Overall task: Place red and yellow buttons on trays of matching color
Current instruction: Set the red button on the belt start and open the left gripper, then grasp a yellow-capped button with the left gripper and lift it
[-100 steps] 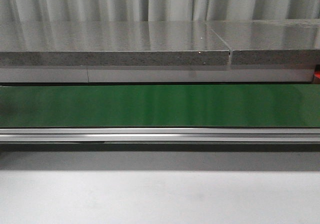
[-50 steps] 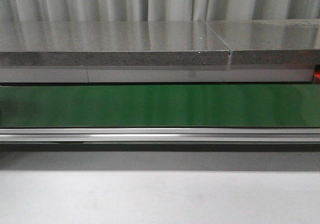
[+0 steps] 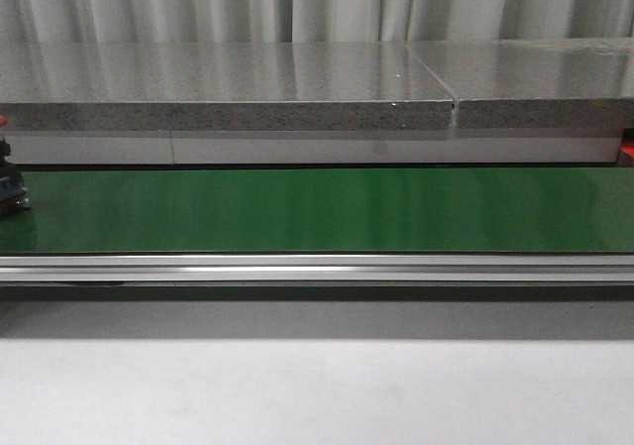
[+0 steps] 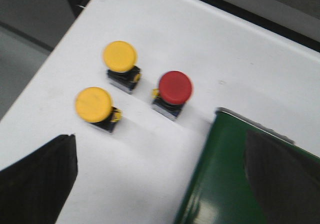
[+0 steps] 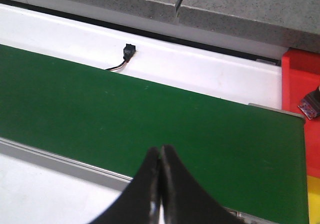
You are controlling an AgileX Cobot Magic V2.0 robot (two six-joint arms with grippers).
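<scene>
Unsorted: two yellow buttons (image 4: 106,80) and a red button (image 4: 175,88) waited beside the conveyor belt (image 3: 317,209), left gripper (image 4: 160,181) fingers spread, right gripper (image 5: 160,171) fingers pressed together, empty.

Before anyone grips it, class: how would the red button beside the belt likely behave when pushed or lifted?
The red button looks top-heavy, a wide domed cap on a smaller dark base, so a sideways push may tip it. The smooth cap could slip between fingers; gripping the base seems safer. It probably feels rigid, not floppy.

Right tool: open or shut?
Shut. In the right wrist view the right tool has both black fingertips pressed together with nothing between them, above the green belt.
</scene>
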